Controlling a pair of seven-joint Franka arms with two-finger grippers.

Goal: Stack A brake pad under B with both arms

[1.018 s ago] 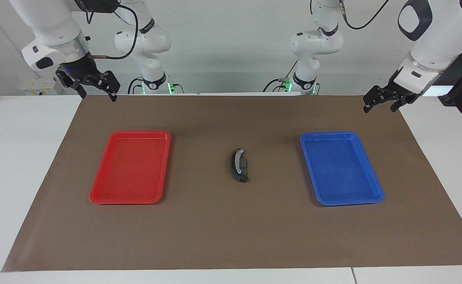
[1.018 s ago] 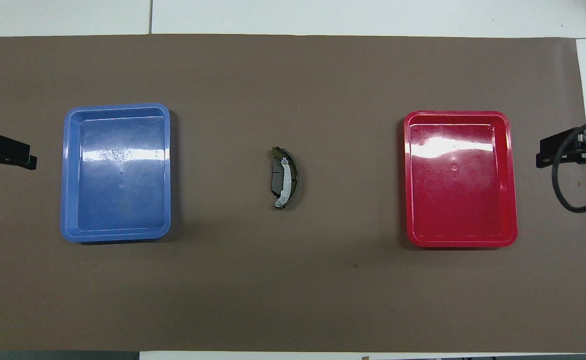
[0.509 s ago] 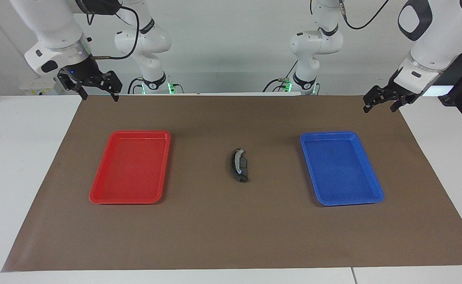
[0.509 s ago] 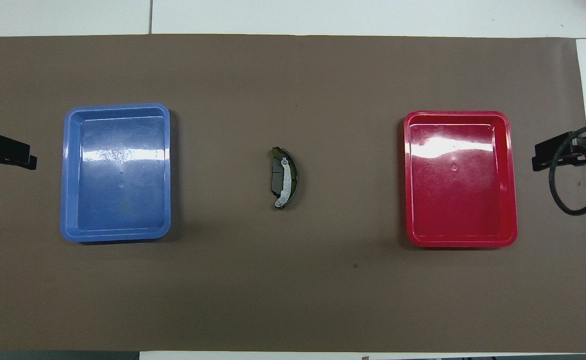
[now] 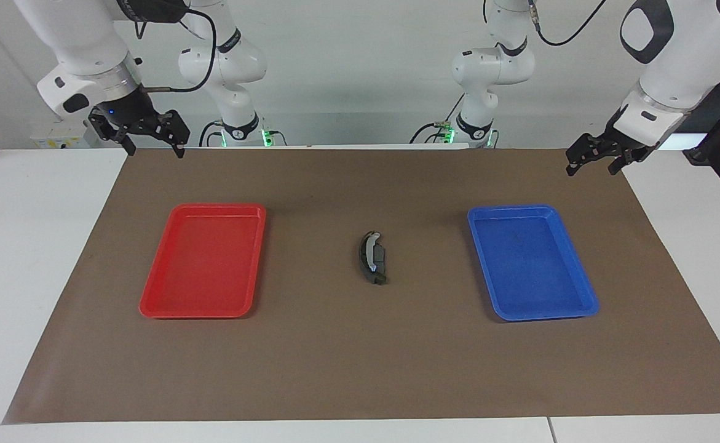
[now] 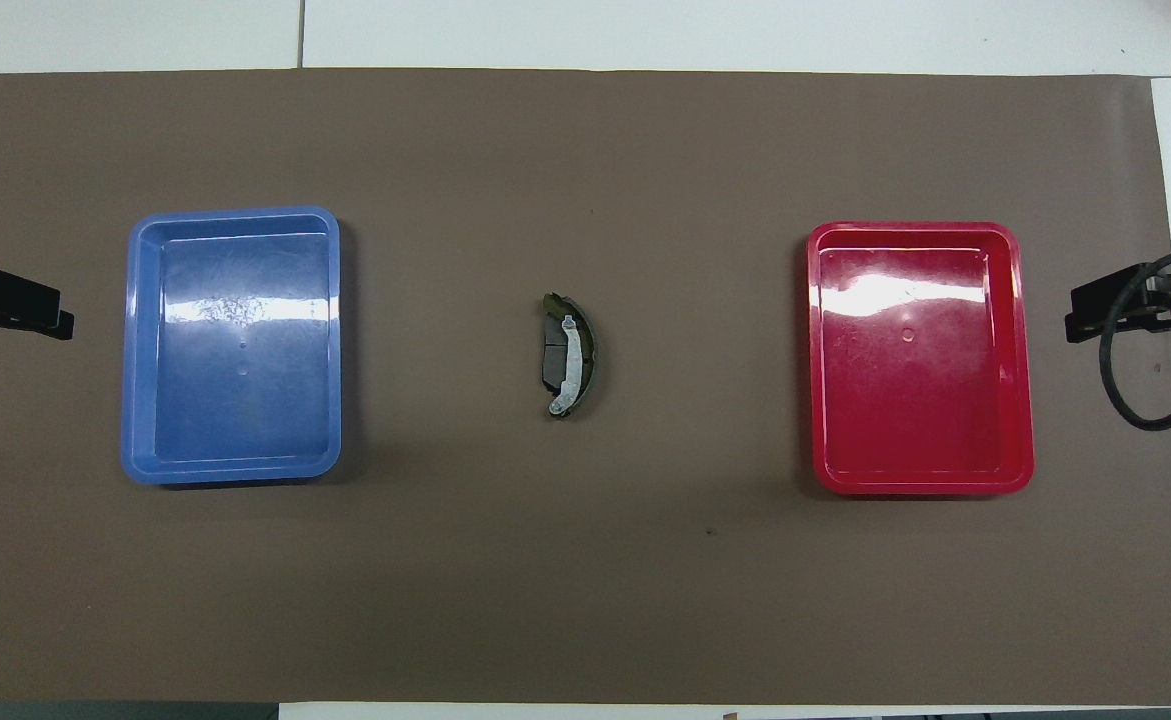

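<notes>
Facing view looks from high across the table; overhead looks steeply down; both share the brown mat (image 5: 360, 363).

Midway along the mat (image 5: 360, 369): B (image 5: 369, 251) stacked on the A brake pad (image 5: 379, 257), between two trays. Toward the right arm's end: one tray (image 5: 255, 258). Toward the left arm's end: the other tray (image 5: 479, 258). Over the middle of the mat's two ends (raised, apart from everything): right gripper (image 5: 149, 143) and left gripper (image 5: 593, 161).
</notes>
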